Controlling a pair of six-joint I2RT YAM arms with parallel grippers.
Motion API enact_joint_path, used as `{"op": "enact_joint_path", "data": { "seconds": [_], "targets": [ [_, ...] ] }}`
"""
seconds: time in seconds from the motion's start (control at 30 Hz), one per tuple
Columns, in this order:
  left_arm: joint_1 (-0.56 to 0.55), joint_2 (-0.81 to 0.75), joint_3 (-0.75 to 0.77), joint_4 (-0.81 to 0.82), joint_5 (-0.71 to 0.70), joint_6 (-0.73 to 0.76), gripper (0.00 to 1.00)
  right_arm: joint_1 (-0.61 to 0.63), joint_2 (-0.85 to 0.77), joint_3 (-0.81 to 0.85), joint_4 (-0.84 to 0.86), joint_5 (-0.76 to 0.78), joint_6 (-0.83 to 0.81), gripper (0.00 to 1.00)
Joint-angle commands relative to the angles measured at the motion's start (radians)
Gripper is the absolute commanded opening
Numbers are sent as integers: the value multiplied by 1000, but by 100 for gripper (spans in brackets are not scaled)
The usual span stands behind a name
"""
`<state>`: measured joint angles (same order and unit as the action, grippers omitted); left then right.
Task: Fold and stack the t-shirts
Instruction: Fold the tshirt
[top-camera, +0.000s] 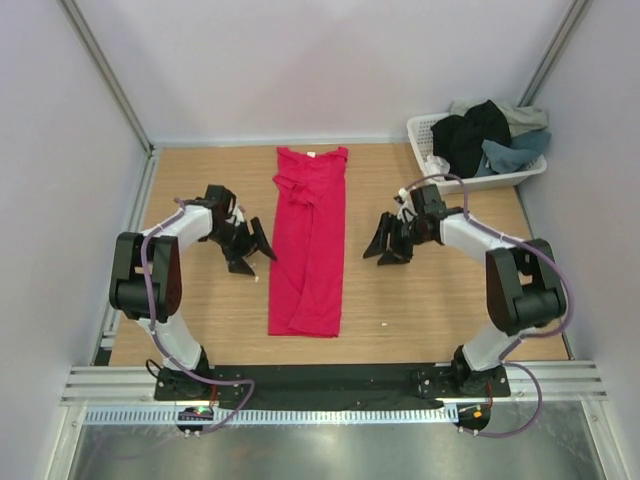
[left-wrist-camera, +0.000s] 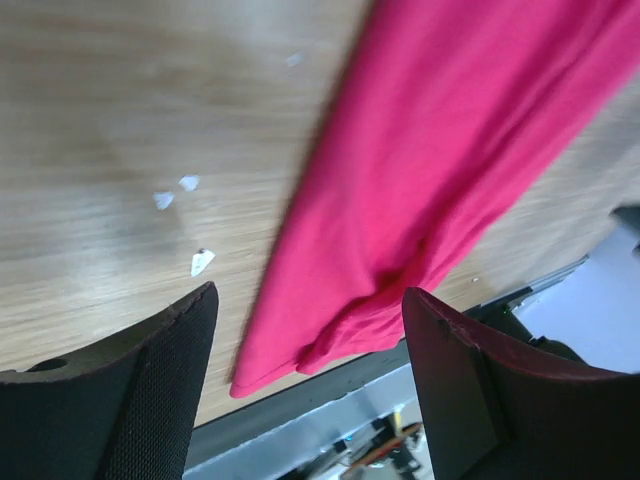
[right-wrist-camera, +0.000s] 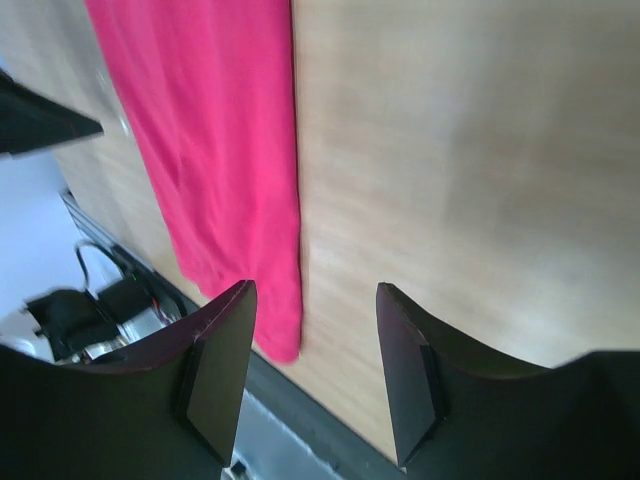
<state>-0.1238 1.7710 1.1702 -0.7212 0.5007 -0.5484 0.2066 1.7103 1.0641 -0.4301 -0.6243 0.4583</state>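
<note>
So here's where I'm at: the crimson-pink t-shirt lies flat in the middle of the table, folded lengthwise into a long narrow strip, collar at the far end and hem toward the arm bases. The other shirts sit piled in the white basket at the far right corner, untouched.

Both claws are spread open and holding nothing. The left gripper hangs just beside the strip's left edge, and the right gripper sits a bit further off on the other side. Both wrist views show only bare wood and the pink edge past the fingers, no cloth between them.

My read is that the lengthwise folds are done and the end-to-end fold is next. Here's how I'd do it cleanly:

- Take both claws down to the hem corners, one each side, and pinch every layer. Grab only the top one and the strip peels open.
- Lift just enough to clear the table, and keep both sides level.
- Carry the hem toward the collar, lay it down and let go together.

The cloth looks a bit bunched near the collar on the left, so I'd land the hem short of that.
</note>
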Motion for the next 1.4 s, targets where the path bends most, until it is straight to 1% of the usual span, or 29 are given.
{"op": "enact_joint_path", "data": {
  "seconds": [0.0, 0.07, 0.1, 0.13, 0.2, 0.23, 0.3, 0.37, 0.47, 0.53, 0.57, 0.7, 0.73, 0.77, 0.8, 0.9, 1.03, 1.2, 1.37],
  "targets": [
    [0, -109, -90, 103, 13, -135, 75, 82, -184, -130, 74, 80, 104, 57],
    [-4, -128, -142, 120, 16, -160, 75, 129, -219, -208, 100, 119, 127, 57],
    [-8, -146, -197, 126, 19, -186, 75, 137, -238, -237, 122, 123, 149, 58],
    [-10, -157, -226, 134, 10, -192, 75, 152, -265, -303, 176, 124, 216, 58],
    [-16, -186, -309, 140, -2, -205, 75, 172, -291, -370, 240, 129, 281, 57],
    [-17, -224, -331, 138, -17, -208, 75, 184, -322, -428, 284, 136, 331, 57],
    [-20, -260, -381, 129, -28, -202, 74, 223, -347, -475, 304, 155, 368, 57],
    [-27, -307, -400, 94, -57, -179, 74, 246, -377, -522, 312, 156, 388, 57],
    [-30, -347, -441, 69, -85, -168, 73, 267, -382, -572, 349, 159, 399, 57],
    [-30, -366, -484, 71, -97, -179, 72, 287, -376, -584, 390, 169, 408, 57],
    [-33, -384, -501, 81, -100, -189, 69, 296, -368, -581, 402, 173, 417, 57],
    [-100, -418, -557, 104, -133, -212, 68, 365, -304, -558, 425, 169, 434, 56],
    [-112, -420, -561, 126, -129, -219, 68, 375, -289, -553, 456, 166, 442, 56],
    [-131, -407, -564, 137, -126, -226, 68, 385, -272, -550, 468, 158, 450, 56],
    [-134, -400, -566, 147, -125, -229, 68, 398, -235, -547, 479, 155, 457, 56],
    [-139, -360, -567, 175, -117, -243, 68, 447, -192, -535, 517, 155, 483, 56],
    [-148, -337, -569, 180, -117, -251, 67, 499, -170, -529, 496, 153, 497, 55],
    [-175, -340, -569, 174, -116, -254, 65, 528, -166, -552, 455, 149, 525, 52],
    [-194, -318, -581, 184, -102, -258, 62, 547, -129, -549, 490, 132, 528, 48]
  ]
}}
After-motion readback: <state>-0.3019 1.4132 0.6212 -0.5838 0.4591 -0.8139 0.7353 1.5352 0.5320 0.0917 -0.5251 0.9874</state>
